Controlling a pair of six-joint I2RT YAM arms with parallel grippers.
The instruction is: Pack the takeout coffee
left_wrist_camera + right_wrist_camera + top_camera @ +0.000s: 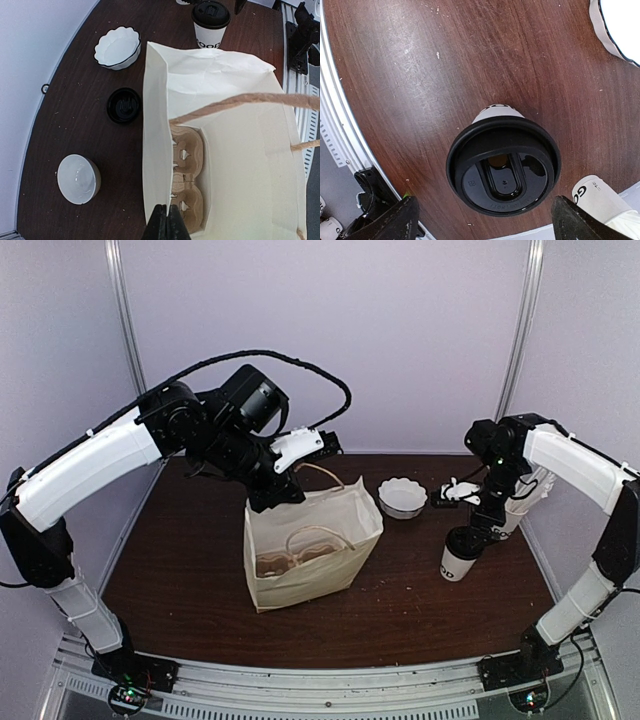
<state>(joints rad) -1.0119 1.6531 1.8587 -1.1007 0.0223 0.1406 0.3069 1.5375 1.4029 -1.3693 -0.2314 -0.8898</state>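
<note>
The takeout coffee (503, 165) is a white paper cup with a black lid, standing upright on the dark table at the right (460, 558). It also shows past the bag in the left wrist view (211, 22). My right gripper (487, 222) hovers just above it, open, with one fingertip (400, 220) on each side of the lid and neither touching. A white paper bag (310, 545) stands open in the middle, with a brown cup carrier (187, 175) at its bottom. My left gripper (166, 220) is shut on the bag's rim.
A scalloped white bowl (402, 497) sits behind the bag. A loose black lid (123, 105) and a plain white bowl (77, 178) lie beside the bag. Another lettered white cup (600, 197) stands close to the coffee, near the table's right edge.
</note>
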